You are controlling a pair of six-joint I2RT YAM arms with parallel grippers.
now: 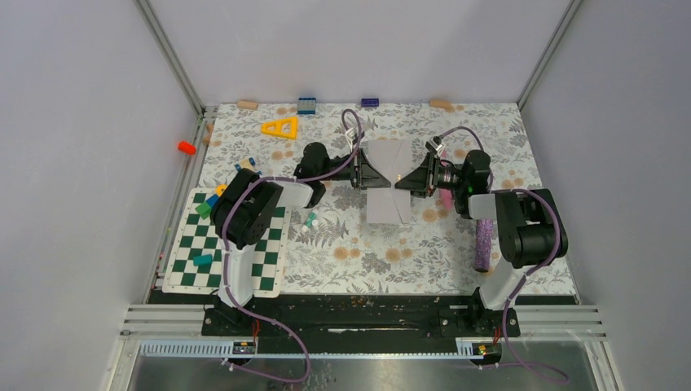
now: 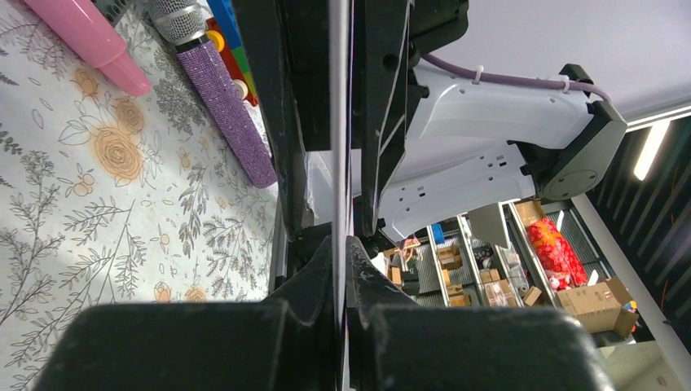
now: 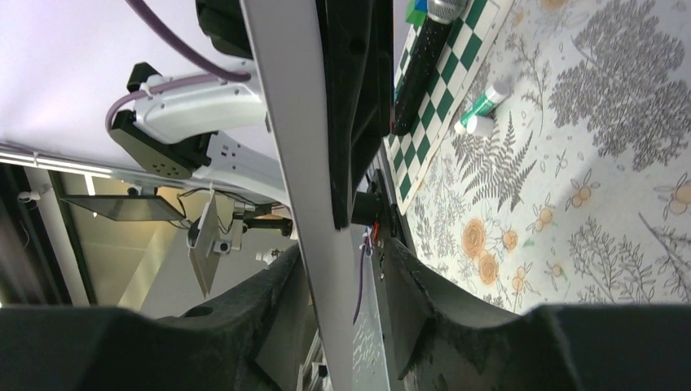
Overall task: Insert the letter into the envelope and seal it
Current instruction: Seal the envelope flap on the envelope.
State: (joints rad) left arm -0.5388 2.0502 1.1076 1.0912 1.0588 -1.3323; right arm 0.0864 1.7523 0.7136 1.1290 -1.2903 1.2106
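- Top external view: the envelope [image 1: 389, 183] sits mid-table between both arms, its grey face turned up to the camera. It appears lifted off the floral cloth [image 1: 367, 261] rather than lying on it.
- Left gripper [image 1: 368, 173] is clenched on the envelope's right edge. The left wrist view shows the paper edge-on, pinched tight with no gap.
- Right gripper [image 1: 406, 182] is released. In the right wrist view its jaws stand apart, and the grey sheet passes between them with a clear gap on at least one side.
- The letter is not visible in any view. It may be inside the envelope, but I cannot tell.
- Flap state is unclear. A crease crosses the envelope in the top view, but I cannot tell whether it is sealed.
- Risk 1: only one pinch at one edge carries the paper, so the free side may sag or swing about the left fingers.
- Risk 2: if the letter is inside and the mouth tips down, the letter could slide out.
- Risk 3: the right fingers flank the sheet closely, so a skewed retreat could snag it and pull it from the left grip.
- Risk 4: the purple glitter stick [image 1: 483, 244] lies near the left arm, and a wide swing could knock it.
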